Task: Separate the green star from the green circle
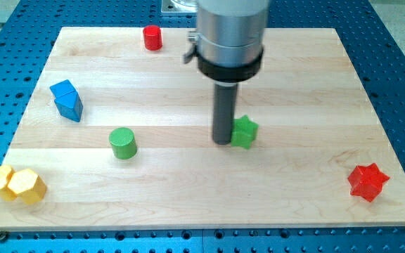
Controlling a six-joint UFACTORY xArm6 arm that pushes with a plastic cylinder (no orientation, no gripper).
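My tip (pixel 223 141) is moving low over the wooden board (pixel 188 204), just below the board's middle. The arm is carrying no pincer — only a straight dark rod under a wide metal cylinder (pixel 230 31), so there is nothing to release, clench or grasp.

Positions relative to my tip:

- The green star (pixel 245 131) is sitting immediately to the view's right of my tip, touching the rod or very nearly so; the exact contact cannot be told.
- The green circle (pixel 123 143) is standing well apart to the view's left, at about the same height in the view.
- The blue block (pixel 67 100) is lying farther left and somewhat toward the view's top.
- The red cylinder (pixel 152 37) is standing toward the view's top and left, near the board's far edge.
- The red star (pixel 368 182) is lying far to the view's right and lower — near the board's bottom-right corner.
- Two yellow blocks (pixel 16 185) are sitting together, touching, at the board's bottom-left corner.
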